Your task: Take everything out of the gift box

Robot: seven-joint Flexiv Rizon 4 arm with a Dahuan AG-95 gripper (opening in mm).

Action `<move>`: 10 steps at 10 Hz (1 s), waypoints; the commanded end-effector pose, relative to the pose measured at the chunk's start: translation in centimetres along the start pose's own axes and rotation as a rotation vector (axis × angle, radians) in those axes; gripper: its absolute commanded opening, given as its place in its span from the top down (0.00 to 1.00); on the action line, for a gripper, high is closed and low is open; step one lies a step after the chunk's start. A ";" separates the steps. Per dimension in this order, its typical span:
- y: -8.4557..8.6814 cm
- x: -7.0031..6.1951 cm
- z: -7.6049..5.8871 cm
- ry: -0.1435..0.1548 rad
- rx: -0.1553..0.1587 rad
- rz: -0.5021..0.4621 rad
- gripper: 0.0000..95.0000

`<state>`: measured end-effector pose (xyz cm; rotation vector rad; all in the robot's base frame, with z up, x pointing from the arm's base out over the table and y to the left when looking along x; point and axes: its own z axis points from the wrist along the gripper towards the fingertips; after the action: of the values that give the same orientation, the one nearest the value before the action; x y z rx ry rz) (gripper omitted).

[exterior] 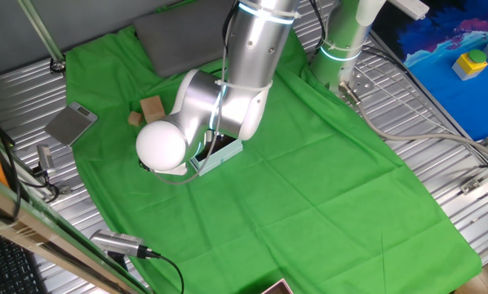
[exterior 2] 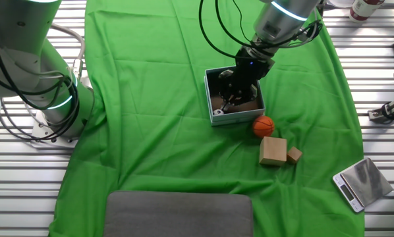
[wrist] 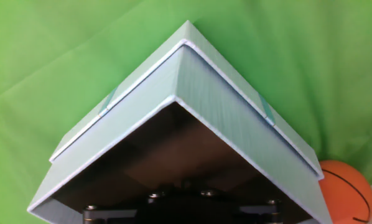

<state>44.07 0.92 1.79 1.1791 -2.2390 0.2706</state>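
The gripper (exterior 2: 235, 97) is being held down inside the box (exterior 2: 213, 116) on the green cloth (exterior 2: 151, 131); its jaw state cannot be told. The basketball (exterior 2: 263, 125) is lying just outside the box, near two wooden blocks (exterior 2: 273, 151).

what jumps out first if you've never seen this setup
The bright green cloth covering the table catches the eye first, with the gripper reaching down into the small pale blue gift box near its middle. Right beside the box on the cloth lie an orange mini basketball and two tan wooden blocks, a larger one and a smaller one. Whether the fingers hold anything inside the box cannot be told.
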 end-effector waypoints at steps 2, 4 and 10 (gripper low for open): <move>0.0 0.0 0.0 0.018 0.011 -0.005 1.00; 0.0 0.0 0.0 0.048 0.027 -0.014 1.00; 0.2 0.0 -0.1 0.035 0.031 -0.014 0.80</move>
<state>44.03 1.01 1.96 1.1967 -2.1983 0.3176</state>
